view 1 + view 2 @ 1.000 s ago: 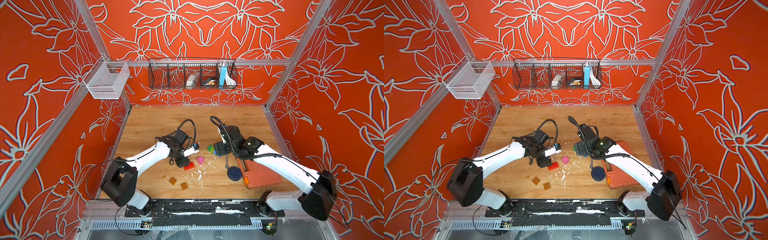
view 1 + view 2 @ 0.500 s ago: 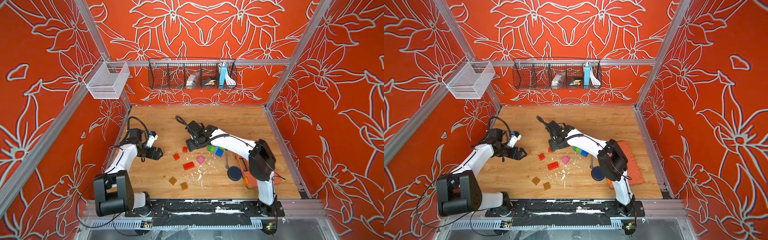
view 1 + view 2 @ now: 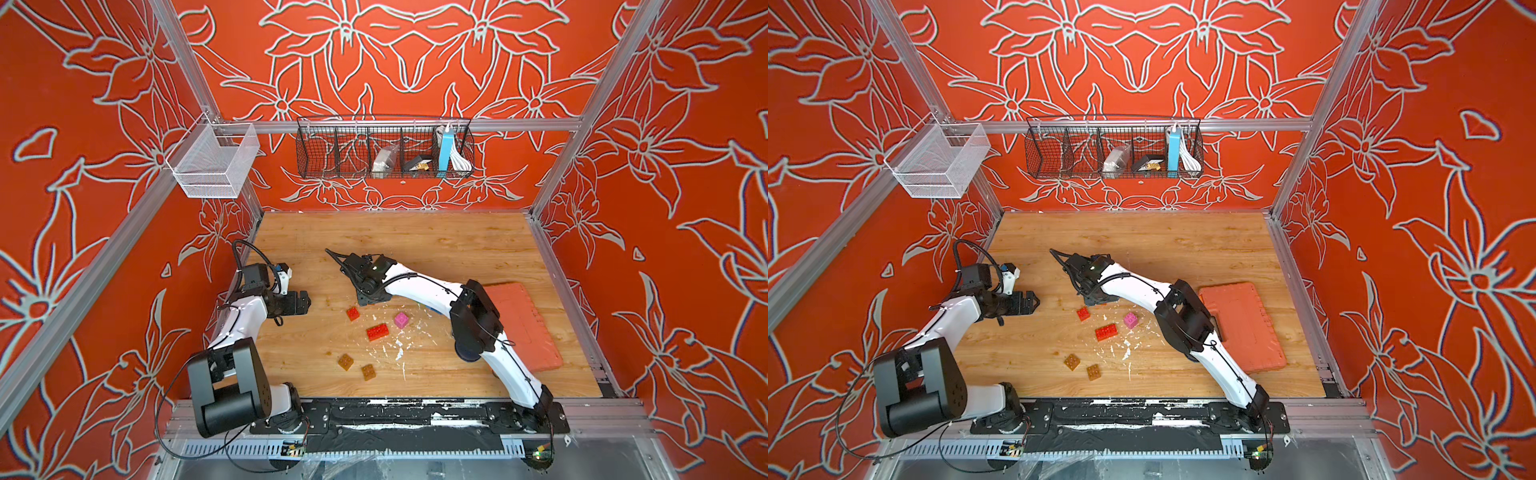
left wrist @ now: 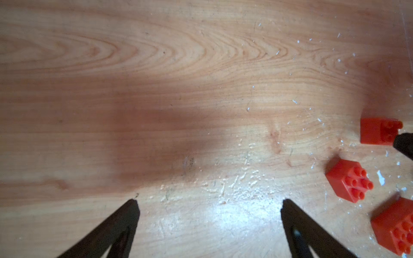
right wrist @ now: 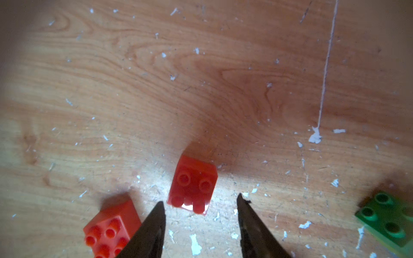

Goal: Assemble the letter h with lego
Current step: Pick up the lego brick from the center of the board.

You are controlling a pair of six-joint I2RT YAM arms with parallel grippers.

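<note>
Nearest the front rail, one amber-brown square studded plastic brick (image 3: 345, 361) and a second amber-brown brick (image 3: 368, 372) lie close together on the scuffed wooden tabletop (image 3: 415, 241). They are not touching.

A little farther in sits a long red studded plastic brick (image 3: 377, 331). A pink square plastic brick (image 3: 401, 320) is near it on the robot's right, and a small red square plastic brick (image 3: 353, 313) is near it on the left with its studs up. Every brick in view lies loose and separate.

Just beyond the small red brick the right gripper (image 3: 371, 298) is low over the wood. In the right wrist view its black fingers (image 5: 154, 223) stand partly spread on either side of the near edge of another red square brick (image 5: 192, 184). That brick is upright with its studs up. Bare wood shows between each fingertip and the brick — the claw pinches nothing. A green flat studded plate (image 5: 388, 221) lies at the edge of that view.

About as far in, but over by the left wall, the left gripper (image 3: 300, 301) hangs above bare wood. In the left wrist view its jaws are spread wide and empty.

On the robot's right, an orange ribbed plastic tool case (image 3: 523, 324) lies flat, partly hidden by the right arm.

Farthest off, a black wire basket (image 3: 384, 147) with small items in it hangs on the back wall. A white mesh basket (image 3: 216, 160) hangs at the left corner post.
</note>
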